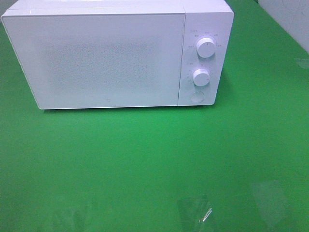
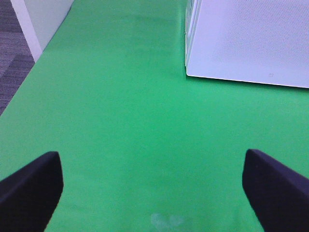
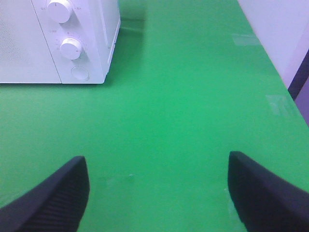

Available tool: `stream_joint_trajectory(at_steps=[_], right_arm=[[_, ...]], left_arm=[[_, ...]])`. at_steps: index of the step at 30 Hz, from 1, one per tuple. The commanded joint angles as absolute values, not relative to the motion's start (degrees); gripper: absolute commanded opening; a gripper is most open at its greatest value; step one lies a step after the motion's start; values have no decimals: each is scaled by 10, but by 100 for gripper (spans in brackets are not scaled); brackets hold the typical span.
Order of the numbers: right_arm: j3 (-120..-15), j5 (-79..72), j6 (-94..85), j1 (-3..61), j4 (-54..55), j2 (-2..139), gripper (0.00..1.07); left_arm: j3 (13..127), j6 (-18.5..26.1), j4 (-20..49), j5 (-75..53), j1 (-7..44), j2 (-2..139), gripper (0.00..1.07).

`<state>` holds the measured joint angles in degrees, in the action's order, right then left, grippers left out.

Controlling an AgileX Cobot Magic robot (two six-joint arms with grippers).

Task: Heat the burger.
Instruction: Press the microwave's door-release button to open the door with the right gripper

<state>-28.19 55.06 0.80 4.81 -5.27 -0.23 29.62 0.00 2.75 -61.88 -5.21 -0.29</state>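
Note:
The burger is out of view in all three frames. A white microwave (image 1: pixel 106 58) stands at the back of the green table with its door shut; two round knobs (image 1: pixel 206 48) and a round button (image 1: pixel 196 96) sit on its right panel. Neither arm shows in the exterior high view. My left gripper (image 2: pixel 152 193) hangs open over bare green cloth, short of the microwave's front left corner (image 2: pixel 188 72). My right gripper (image 3: pixel 157 191) is open too, with nothing between its black fingers (image 3: pixel 263 193), and the microwave's knob panel (image 3: pixel 72 48) lies ahead of it to one side.
The green cloth (image 1: pixel 154 164) covers the table in front of the microwave. Pieces of clear tape (image 1: pixel 195 212) lie near its front edge. A white wall panel (image 2: pixel 41 19) and grey floor (image 2: pixel 12 58) border the table's left side, and a pale wall (image 3: pixel 280 29) the right.

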Motion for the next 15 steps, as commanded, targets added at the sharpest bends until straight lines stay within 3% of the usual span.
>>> stream_joint_trajectory(at_steps=[1, 15], right_arm=[[-280, 550, 12, 44, -57, -18, 76], [-290, 543, -7, 44, -54, -14, 76]], left_arm=[[296, 0, 29, -611, -53, -5, 95], [296, 0, 29, -611, -53, -5, 95]])
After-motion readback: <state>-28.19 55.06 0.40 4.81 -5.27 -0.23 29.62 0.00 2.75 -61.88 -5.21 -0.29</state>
